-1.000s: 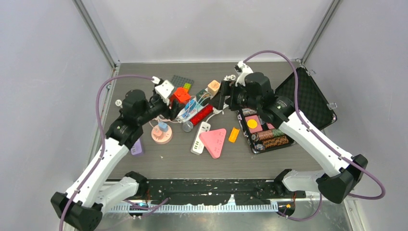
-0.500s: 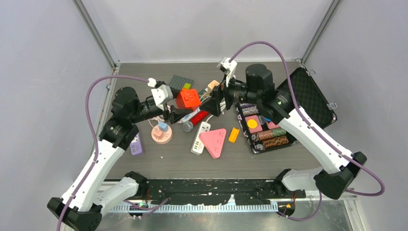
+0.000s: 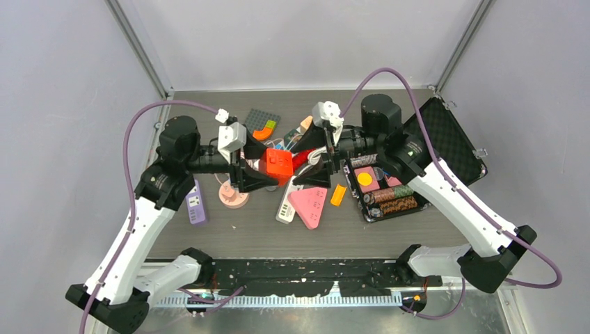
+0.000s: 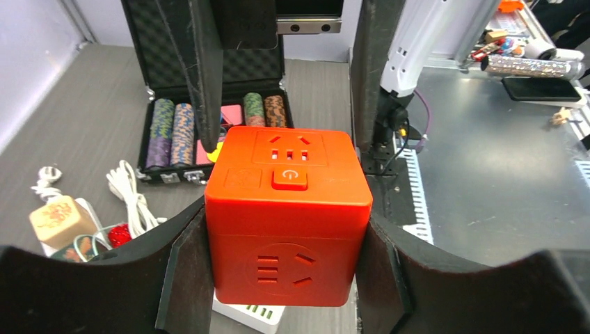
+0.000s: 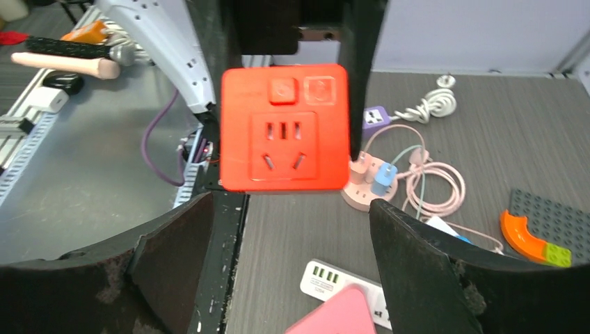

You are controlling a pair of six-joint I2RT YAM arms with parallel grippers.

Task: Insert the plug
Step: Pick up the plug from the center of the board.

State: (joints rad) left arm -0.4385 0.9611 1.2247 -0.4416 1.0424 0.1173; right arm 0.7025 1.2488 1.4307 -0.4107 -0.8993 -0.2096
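Note:
A red cube socket (image 3: 278,163) hangs above the table's middle, and my left gripper (image 3: 266,174) is shut on its two sides. In the left wrist view the cube (image 4: 289,209) fills the space between the black fingers (image 4: 184,278). My right gripper (image 3: 318,161) faces it from the right, open and holding nothing. In the right wrist view the cube's three-pin face (image 5: 284,136) lies ahead of that gripper (image 5: 289,209), apart from its fingers. A white plug (image 4: 43,173) on a coiled white cord (image 4: 129,188) lies on the table, in neither gripper.
Under the cube lie a white power strip (image 3: 289,200) and a pink triangular socket (image 3: 309,204). A round pink socket with a blue plug (image 3: 233,193) sits left of them. An open poker-chip case (image 3: 389,188) stands to the right, and a purple adapter (image 3: 195,204) to the left.
My left gripper has carried the red cube right and nearer, toward the middle. The right gripper has swung left and up and turned to face the cube.

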